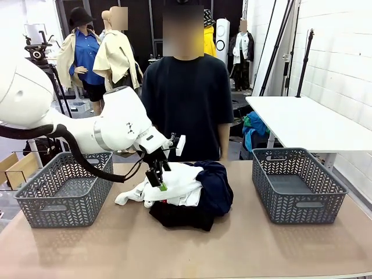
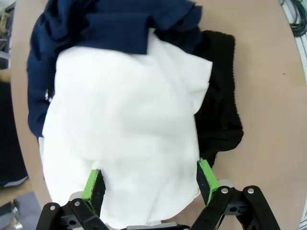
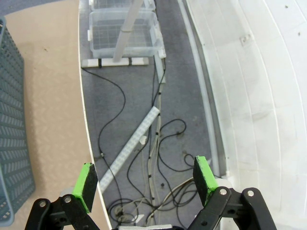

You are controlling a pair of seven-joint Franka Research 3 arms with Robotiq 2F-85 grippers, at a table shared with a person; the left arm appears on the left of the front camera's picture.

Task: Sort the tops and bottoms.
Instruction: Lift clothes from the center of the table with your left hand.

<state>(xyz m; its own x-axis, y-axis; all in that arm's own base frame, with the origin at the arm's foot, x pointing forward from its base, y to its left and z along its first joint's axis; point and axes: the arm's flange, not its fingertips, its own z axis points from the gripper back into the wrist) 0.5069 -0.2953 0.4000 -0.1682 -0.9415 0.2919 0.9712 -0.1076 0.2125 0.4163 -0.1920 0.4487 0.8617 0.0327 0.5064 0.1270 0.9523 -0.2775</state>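
With jaws spread above the soft white cloth top (image 2: pixel 127 139), the left gripper (image 2: pixel 150 184) risks snagging the black garment beside it.

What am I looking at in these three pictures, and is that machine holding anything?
It is a two-armed robot at a table, with a person standing opposite. The wide picture comes from a fixed camera; the other two from cameras on the wrists. The left end effector, black with green pads, hangs open just above the white tops, holding nothing. They lie heaped on the dark bottoms, between two grey baskets. The right end effector is also open, beyond the table's edge, over floor cables.
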